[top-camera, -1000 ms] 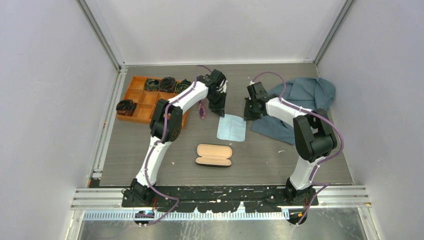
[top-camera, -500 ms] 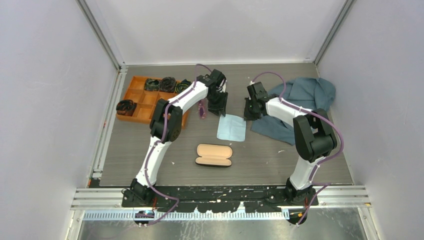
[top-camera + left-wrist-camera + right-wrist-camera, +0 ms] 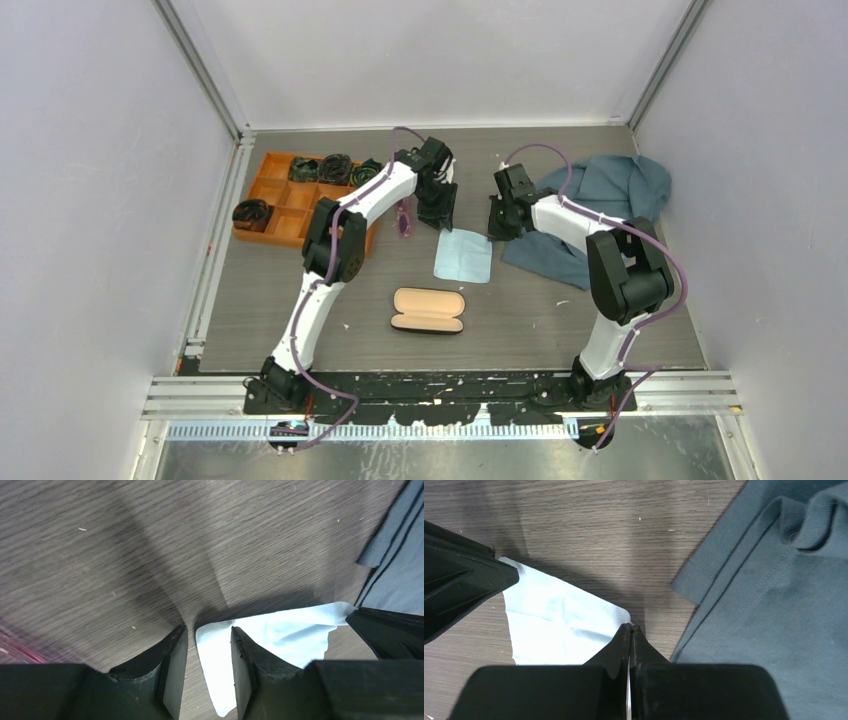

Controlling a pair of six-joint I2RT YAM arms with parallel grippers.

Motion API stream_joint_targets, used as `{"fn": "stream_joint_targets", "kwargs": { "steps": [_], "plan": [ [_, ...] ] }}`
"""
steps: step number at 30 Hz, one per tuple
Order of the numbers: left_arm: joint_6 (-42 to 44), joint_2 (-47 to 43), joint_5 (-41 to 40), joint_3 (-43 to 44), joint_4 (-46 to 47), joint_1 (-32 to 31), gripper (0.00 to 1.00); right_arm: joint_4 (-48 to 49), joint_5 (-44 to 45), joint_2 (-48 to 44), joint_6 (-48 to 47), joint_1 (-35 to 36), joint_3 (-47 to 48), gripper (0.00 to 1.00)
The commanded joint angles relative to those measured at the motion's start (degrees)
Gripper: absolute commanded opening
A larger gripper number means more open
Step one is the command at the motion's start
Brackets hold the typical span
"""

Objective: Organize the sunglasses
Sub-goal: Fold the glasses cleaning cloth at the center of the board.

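The sunglasses [image 3: 404, 219], thin purple-pink and folded, lie on the table beside the orange tray; a pink edge of them shows in the left wrist view [image 3: 14, 651]. The light-blue cloth [image 3: 463, 256] lies flat between the two grippers. My left gripper [image 3: 437, 213] is open, its jaws astride the cloth's far left corner [image 3: 220, 645]. My right gripper [image 3: 499, 225] is shut on the cloth's far right corner [image 3: 621, 616]. The open black case [image 3: 428, 310] with tan lining lies nearer the arm bases, apart from both grippers.
An orange compartment tray [image 3: 284, 216] with dark rolled items stands at the left, touching distance from the sunglasses. A crumpled blue-grey garment [image 3: 600, 195] lies at the right, close beside the right gripper [image 3: 774, 605]. Frame rails bound the table's edges.
My left gripper has shifted slightly toward the far side at the cloth's corner. The right gripper, the cloth, the sunglasses and the case have not moved.
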Motion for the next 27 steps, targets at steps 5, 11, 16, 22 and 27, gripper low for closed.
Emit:
{"fn": "stream_joint_targets", "kwargs": {
  "steps": [5, 11, 16, 22, 27],
  "plan": [
    [1.2, 1.7, 2.8, 2.0, -0.6, -0.1, 0.33, 0.4, -0.1, -0.7, -0.7, 0.2, 1.5, 0.01],
    [1.1, 1.3, 2.6, 1.7, -0.3, -0.1, 0.25, 0.3, -0.2, -0.7, -0.7, 0.2, 1.6, 0.01],
    [0.8, 1.1, 1.8, 1.7, -0.3, -0.1, 0.18, 0.3, -0.2, -0.6, -0.7, 0.2, 1.6, 0.01],
    [0.4, 0.2, 0.9, 1.4, -0.1, -0.1, 0.12, 0.3, -0.3, -0.6, -0.8, 0.2, 1.6, 0.0],
    [0.2, -1.2, 0.9, 0.6, 0.5, -0.1, 0.04, 0.3, -0.4, -0.6, -0.8, 0.2, 1.7, 0.01]
  ]
}}
